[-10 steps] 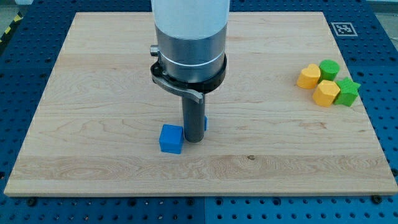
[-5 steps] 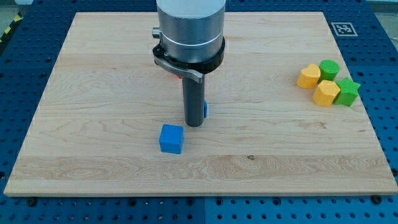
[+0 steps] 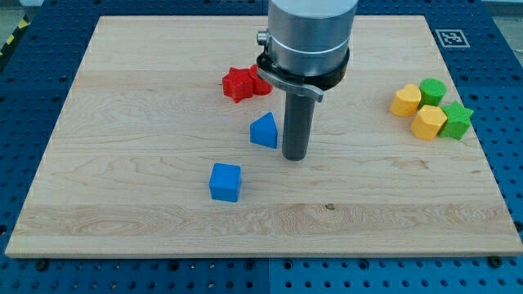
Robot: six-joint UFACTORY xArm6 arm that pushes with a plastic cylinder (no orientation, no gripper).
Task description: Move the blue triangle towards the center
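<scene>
The blue triangle (image 3: 264, 131) lies near the middle of the wooden board (image 3: 122, 122). My tip (image 3: 294, 156) rests on the board just to the triangle's right and slightly toward the view's bottom, with a narrow gap between them. A blue cube (image 3: 225, 181) sits toward the view's bottom left of the triangle.
Two red blocks (image 3: 243, 82), one star-shaped, lie toward the view's top of the triangle, partly behind the arm. At the view's right are two yellow blocks (image 3: 417, 111), a green cylinder (image 3: 432, 91) and a green star (image 3: 457, 121). A marker tag (image 3: 452, 37) sits at the top right corner.
My tip has moved right and slightly toward the view's top, from beside the blue cube to the triangle's right side. The triangle and red blocks, hidden before, now show.
</scene>
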